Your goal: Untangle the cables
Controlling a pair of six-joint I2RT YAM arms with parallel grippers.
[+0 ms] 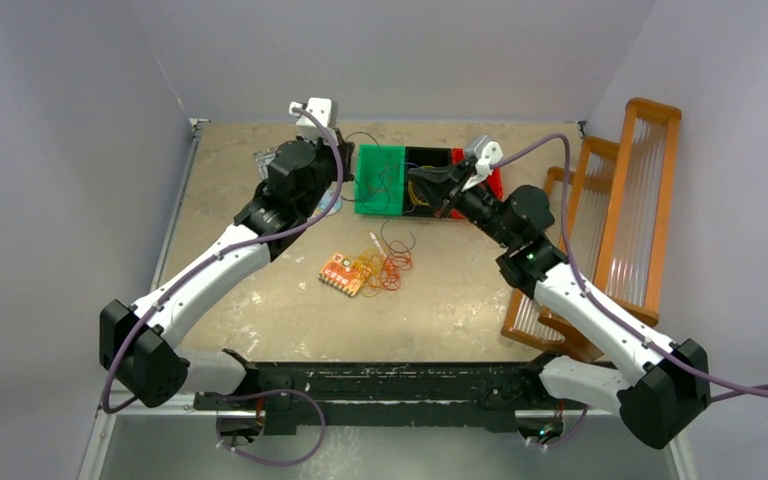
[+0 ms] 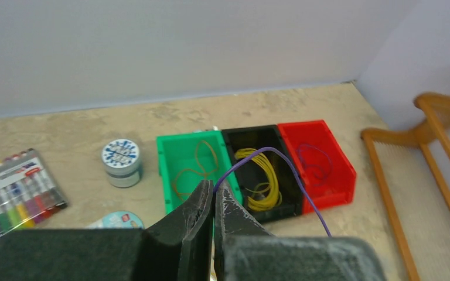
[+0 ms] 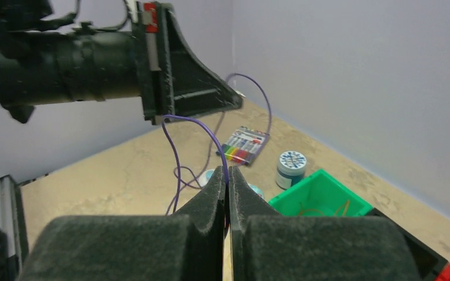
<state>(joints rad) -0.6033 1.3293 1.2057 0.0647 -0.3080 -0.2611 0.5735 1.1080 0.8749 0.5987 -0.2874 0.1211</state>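
Observation:
My left gripper (image 2: 215,188) is shut on a thin purple cable (image 2: 266,148) that arcs up over the bins and drops to the right. My right gripper (image 3: 227,171) is shut on the same purple cable (image 3: 208,130), which runs from the left gripper's tip (image 3: 164,119). In the top view both grippers, left (image 1: 348,170) and right (image 1: 428,185), hover at the far bins. The tangle of yellow and orange-red cables (image 1: 385,265) lies mid-table beside an orange circuit board (image 1: 343,273). The green bin (image 2: 165,175) holds an orange loop, the black bin (image 2: 228,136) yellow coils, the red bin (image 2: 343,167) a purple loop.
A marker pack (image 2: 17,193), a small jar (image 2: 121,161) and a round tin (image 2: 117,220) lie left of the bins. A wooden rack (image 1: 640,200) stands along the right wall. Walls close the table at the back and sides.

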